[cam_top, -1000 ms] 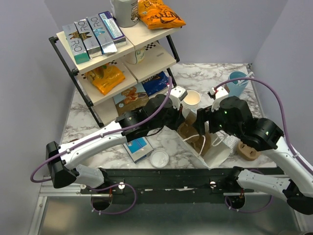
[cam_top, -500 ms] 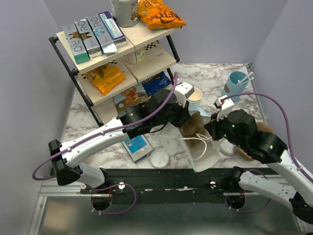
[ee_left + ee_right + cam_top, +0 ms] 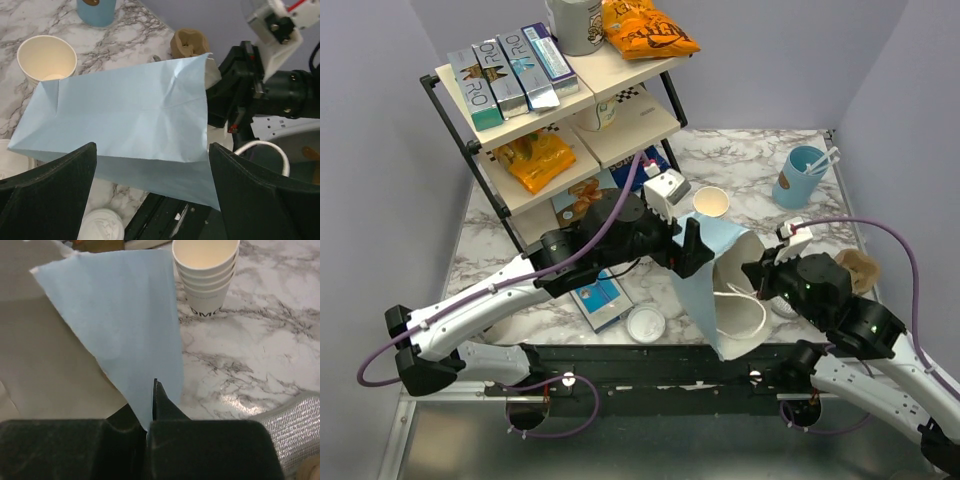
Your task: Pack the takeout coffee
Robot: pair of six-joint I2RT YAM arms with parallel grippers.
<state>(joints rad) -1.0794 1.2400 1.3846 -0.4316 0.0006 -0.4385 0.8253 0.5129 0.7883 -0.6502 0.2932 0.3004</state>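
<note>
Takeout coffee [image 3: 783, 307], half-hidden beside the right tool [image 3: 152, 390] pinching the blue bag [image 3: 720, 285], seems unpacked; the bag now stands raised before the open left tool [image 3: 152, 165].

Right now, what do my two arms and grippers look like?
The left arm and right arm have white link shells between rounded black joint housings. A purple cable loops along each. Each wrist carries a white camera block. The left gripper and right gripper have broad matte-black fingers.
</note>
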